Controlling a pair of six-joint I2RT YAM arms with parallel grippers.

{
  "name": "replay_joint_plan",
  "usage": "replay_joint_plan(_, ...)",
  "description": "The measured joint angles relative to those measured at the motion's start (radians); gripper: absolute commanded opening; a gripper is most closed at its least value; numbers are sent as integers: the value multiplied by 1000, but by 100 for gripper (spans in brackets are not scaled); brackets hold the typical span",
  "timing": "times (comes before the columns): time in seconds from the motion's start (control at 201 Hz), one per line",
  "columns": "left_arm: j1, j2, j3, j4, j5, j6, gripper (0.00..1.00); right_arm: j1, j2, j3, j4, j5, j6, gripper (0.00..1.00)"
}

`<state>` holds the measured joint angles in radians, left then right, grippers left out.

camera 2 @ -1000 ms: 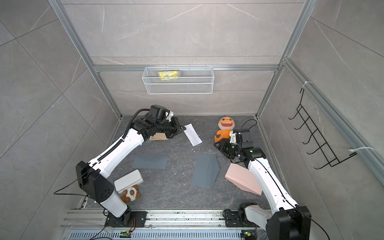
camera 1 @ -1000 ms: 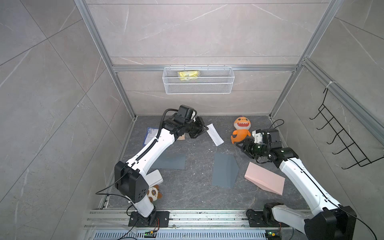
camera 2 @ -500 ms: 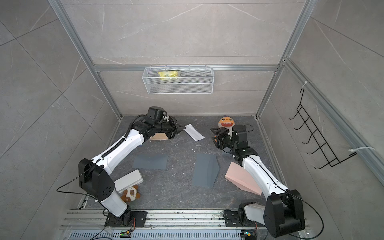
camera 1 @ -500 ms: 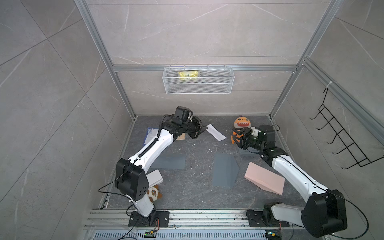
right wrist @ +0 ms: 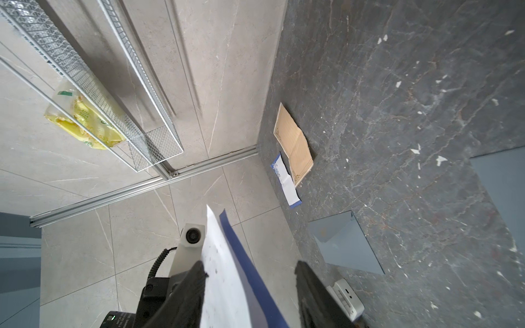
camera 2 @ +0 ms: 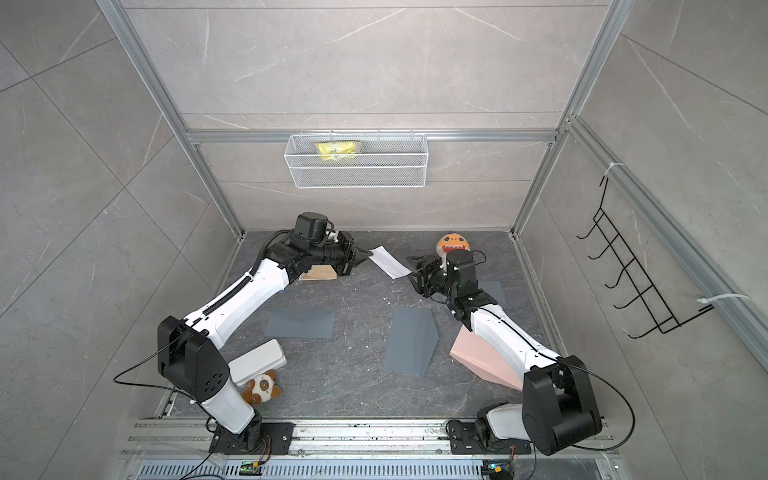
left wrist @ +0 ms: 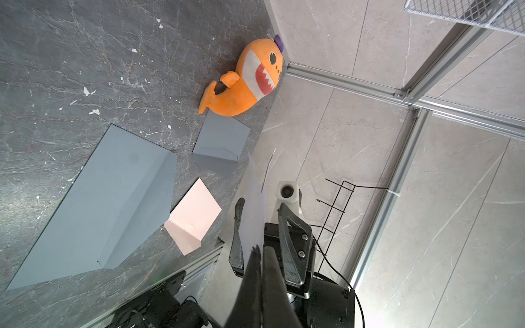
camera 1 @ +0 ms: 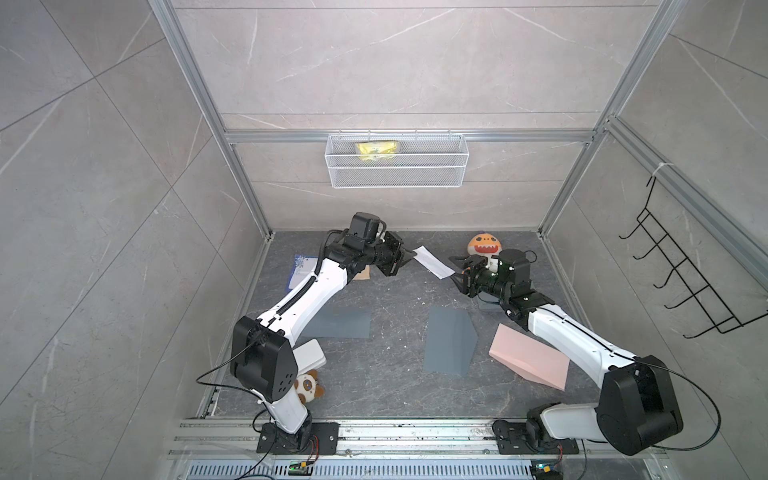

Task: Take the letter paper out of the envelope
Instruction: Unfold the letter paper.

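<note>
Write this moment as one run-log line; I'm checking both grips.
left gripper: shut on white paper, held in air | right gripper: open, fingers around paper's other end | right grip: not yet closed

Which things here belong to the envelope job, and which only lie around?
Job: white envelope, held up by the shut left gripper; open right gripper at its free end.
Lying about: orange shark plush, grey folded sheets, pink envelope, bear plush.
</note>
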<state>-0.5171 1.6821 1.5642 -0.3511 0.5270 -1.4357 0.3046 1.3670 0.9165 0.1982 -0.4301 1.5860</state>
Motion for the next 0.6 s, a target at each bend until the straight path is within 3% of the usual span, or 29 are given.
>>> replay_joint_plan(0.597, 0, 16, 1, -10, 7, 1, 0, 27, 0, 21, 13, 0, 23, 50)
